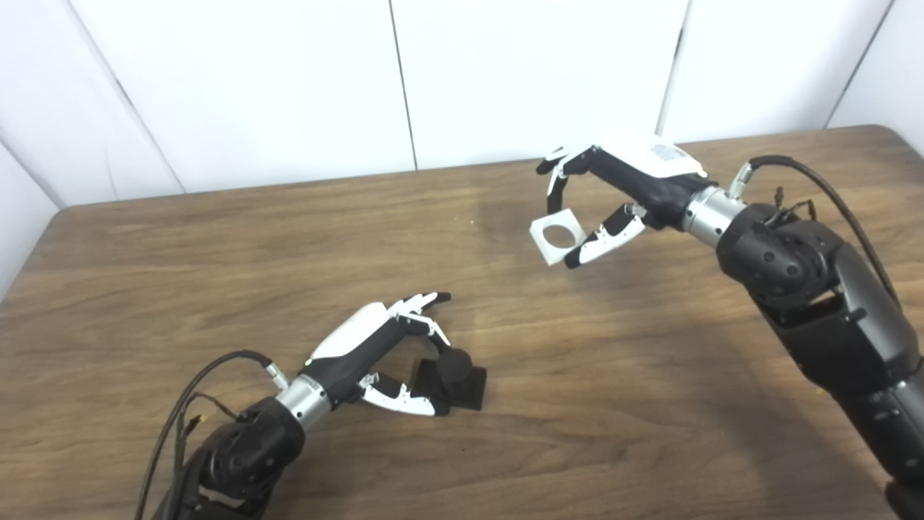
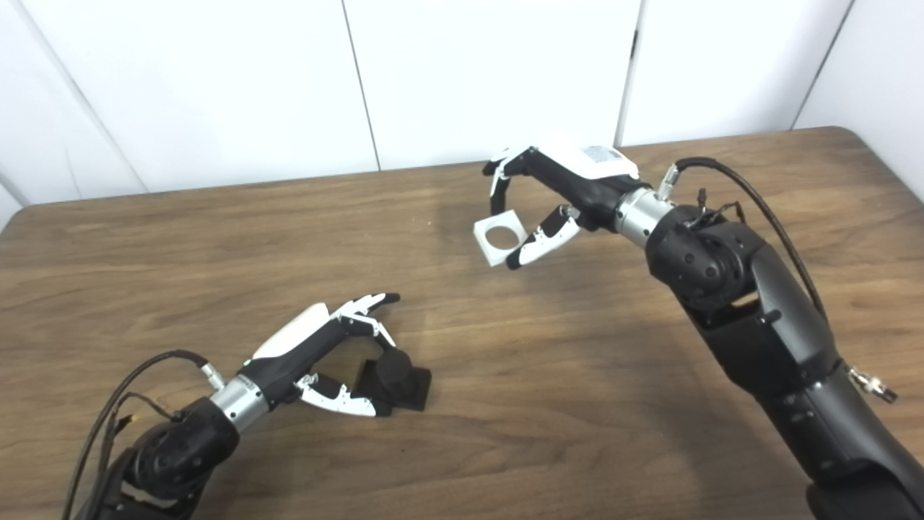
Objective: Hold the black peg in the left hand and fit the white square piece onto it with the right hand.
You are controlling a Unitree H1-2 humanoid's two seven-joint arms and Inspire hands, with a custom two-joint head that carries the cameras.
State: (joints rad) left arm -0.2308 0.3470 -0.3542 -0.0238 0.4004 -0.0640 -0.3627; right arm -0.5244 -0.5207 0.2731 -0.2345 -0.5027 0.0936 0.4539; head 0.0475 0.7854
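The black peg (image 1: 456, 367), a short cylinder on a square black base, rests on the wooden table (image 1: 216, 253) at front centre-left. My left hand (image 1: 379, 343) is around it: one finger bends down onto the cylinder, the thumb lies against the base's front edge, and the other fingers stay stretched out above. My right hand (image 1: 621, 191) is raised over the table's back right. It pinches the white square piece (image 1: 568, 221), with a round hole, between fingertips and thumb; the piece hangs tilted in the air. The two pieces are far apart.
White wall panels stand behind the table's far edge. Black cables loop from both wrists (image 1: 816, 180). The right forearm (image 1: 830, 303) crosses the table's right side. The table's right corner (image 1: 895, 137) is rounded.
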